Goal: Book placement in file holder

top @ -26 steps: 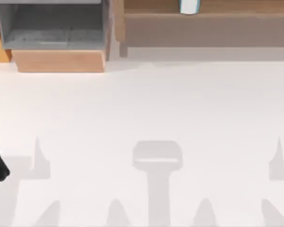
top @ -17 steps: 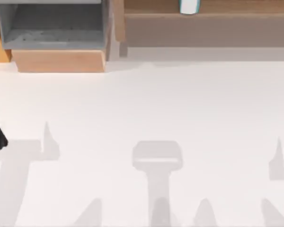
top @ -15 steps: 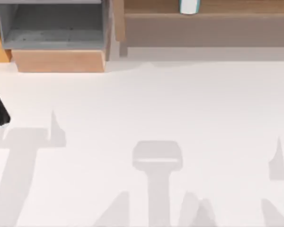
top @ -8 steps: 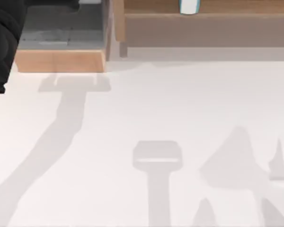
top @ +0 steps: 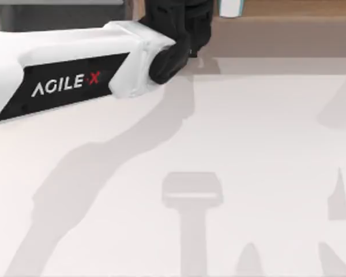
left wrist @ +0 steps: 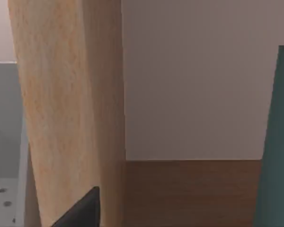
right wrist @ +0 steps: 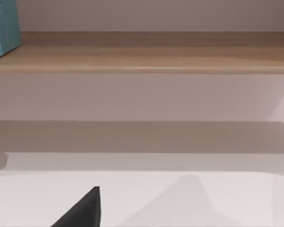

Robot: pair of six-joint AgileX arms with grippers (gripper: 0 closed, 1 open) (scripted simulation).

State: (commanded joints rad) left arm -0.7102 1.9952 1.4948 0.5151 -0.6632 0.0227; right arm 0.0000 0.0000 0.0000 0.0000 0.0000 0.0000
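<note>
At the far edge of the table (top: 265, 144), on the long brown shelf (top: 288, 29): the book (top: 230, 7), teal with a white top, standing up, not in the file holder (top: 57, 17); far left for the file holder, grey walls peeking out past the arm, most of it covered.

Across the far left part of the table: the white left arm (top: 69, 69), reaching from the left edge toward the far middle; at its end the black left gripper (top: 181, 26), up by the left end of the shelf, left of the book and apart from it; cannot tell if this claw is open or closed; nothing seen held in it.

From the left wrist view: a tall pale wooden post (left wrist: 66, 118) very close, with a straight edge up and down; past it the brown shelf board (left wrist: 189, 194); then the teal book (left wrist: 277, 142), upright, well to the side of the post; open board between post and book; grey holder wall (left wrist: 4, 123) on the other side of the post.

From the right wrist view: the shelf's long front edge (right wrist: 156, 61) running straight across, the book (right wrist: 4, 28) at one corner on top of it, white table below; only a dark tip of the right gripper (right wrist: 83, 213) showing, so cannot tell open or closed.

Plenty of bare white table in the middle, near side and right, with only grey shadows lying on it.
</note>
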